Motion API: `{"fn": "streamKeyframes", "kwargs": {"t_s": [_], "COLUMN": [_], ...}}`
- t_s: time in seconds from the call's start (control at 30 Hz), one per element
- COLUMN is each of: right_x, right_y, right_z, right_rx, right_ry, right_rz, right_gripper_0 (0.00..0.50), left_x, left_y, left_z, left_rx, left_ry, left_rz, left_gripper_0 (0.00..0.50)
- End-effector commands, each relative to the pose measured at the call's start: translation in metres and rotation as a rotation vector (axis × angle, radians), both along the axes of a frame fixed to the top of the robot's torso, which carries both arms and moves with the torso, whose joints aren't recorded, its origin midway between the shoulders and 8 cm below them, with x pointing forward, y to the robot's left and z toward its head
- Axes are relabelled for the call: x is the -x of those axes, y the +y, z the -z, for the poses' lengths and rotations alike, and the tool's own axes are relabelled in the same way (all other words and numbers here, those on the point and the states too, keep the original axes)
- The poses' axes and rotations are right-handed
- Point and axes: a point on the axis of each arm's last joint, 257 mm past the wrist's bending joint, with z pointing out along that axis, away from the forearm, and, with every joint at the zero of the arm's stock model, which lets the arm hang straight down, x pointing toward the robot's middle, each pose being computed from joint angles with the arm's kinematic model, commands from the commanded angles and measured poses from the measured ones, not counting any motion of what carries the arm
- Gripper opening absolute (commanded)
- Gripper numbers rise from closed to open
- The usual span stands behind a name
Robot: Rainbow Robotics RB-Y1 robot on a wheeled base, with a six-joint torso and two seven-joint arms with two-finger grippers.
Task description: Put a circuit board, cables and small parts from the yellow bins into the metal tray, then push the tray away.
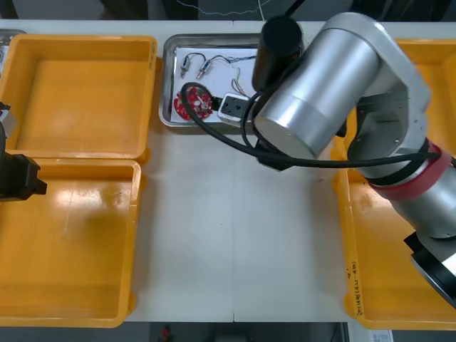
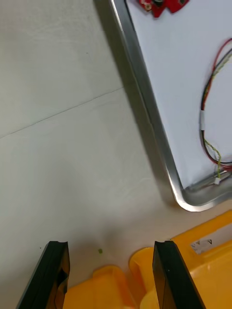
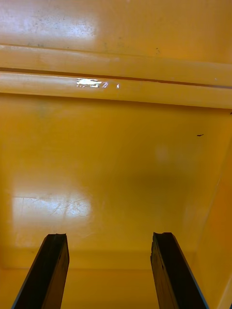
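In the front view we are seeing the shiny rectangular metal tray (image 1: 168,78) lying at the far middle of the light table (image 1: 235,235), between the yellow plastic bins. The round red circuit board (image 1: 192,102) is lying inside the tray near its front rim, with a thin black cable (image 1: 194,58) beyond it and the right arm's white wrist camera showing just beside it. The big silver right arm (image 1: 335,78) is reaching across the tray's right side. The left arm (image 1: 16,177) is waiting at the table's left edge, between the far left bin (image 1: 85,41) and the near left bin (image 1: 71,235).

In the right wrist view we are finding the right gripper (image 2: 113,275) hanging over bare table with its black fingers (image 2: 57,275) standing wide apart and gripping nothing. Two orange bin corners (image 2: 145,263) are showing between them. The tray's rounded corner (image 2: 186,200) is lying just beyond, white inside, carrying a red and yellow cable (image 2: 209,104) and the board's edge (image 2: 162,6).

In the left wrist view we are seeing the left gripper (image 3: 108,273) hovering over a bin's bare floor (image 3: 111,164), its jaws spread apart and holding nothing.
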Motion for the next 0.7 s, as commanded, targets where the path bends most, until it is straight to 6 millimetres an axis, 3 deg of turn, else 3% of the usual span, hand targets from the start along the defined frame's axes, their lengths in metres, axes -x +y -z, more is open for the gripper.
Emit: {"fn": "streamKeyframes", "kwargs": {"t_s": [0.03, 0.4, 0.7], "right_x": [-0.001, -0.003, 0.016], "right_y": [-0.038, -0.112, -0.182], "right_z": [-0.022, -0.047, -0.036], "right_rx": [-0.022, -0.223, -0.466], "right_ry": [-0.067, -0.104, -0.053], "right_rz": [0.036, 0.244, 0.542], "right_gripper_0": [0.5, 0.5, 0.5], "left_x": [0.001, 0.001, 0.001], "left_y": [0.014, 0.014, 0.014], "left_z": [-0.014, -0.014, -0.014], "left_rx": [-0.076, -0.076, -0.076], "left_ry": [-0.031, -0.031, -0.031], "left_rz": [0.071, 0.071, 0.071], "left_gripper_0": [0.5, 0.5, 0.5]}}
